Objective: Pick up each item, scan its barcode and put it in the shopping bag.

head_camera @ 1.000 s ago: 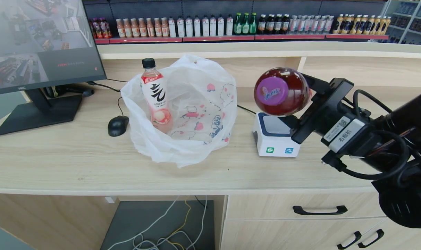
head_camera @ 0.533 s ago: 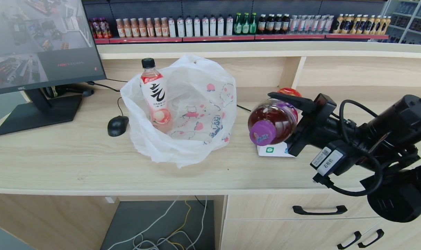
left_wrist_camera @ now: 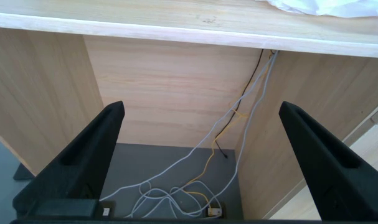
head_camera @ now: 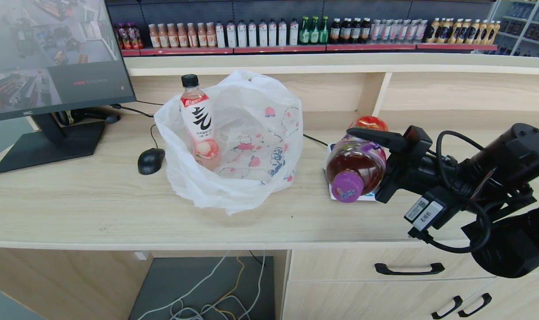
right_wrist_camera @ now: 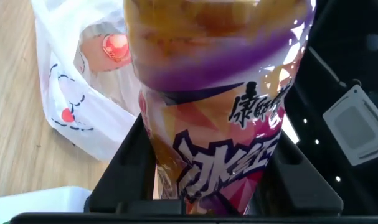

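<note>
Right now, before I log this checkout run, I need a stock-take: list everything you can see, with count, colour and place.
shopping bag: 1, white with pink prints, mid-counter
pink bottle: 1, black cap, upright in the shopping bag
purple-capped bottle: 1, dark red, sideways over the scanner
scanner: 1, white, right of the shopping bag, mostly hidden
mouse: 1, black, left of the shopping bag
monitor: 1, black, counter's far left
shelf bottles: many, mixed colours, rear shelf
drawer handles: 3, black, below the counter, right
cables: several, white and yellow, under the counter
counter: 1, light wood, before the robot
left hand: 1, black, open, below the counter edge
right hand: 1, black, shut on the purple-capped bottle
</note>
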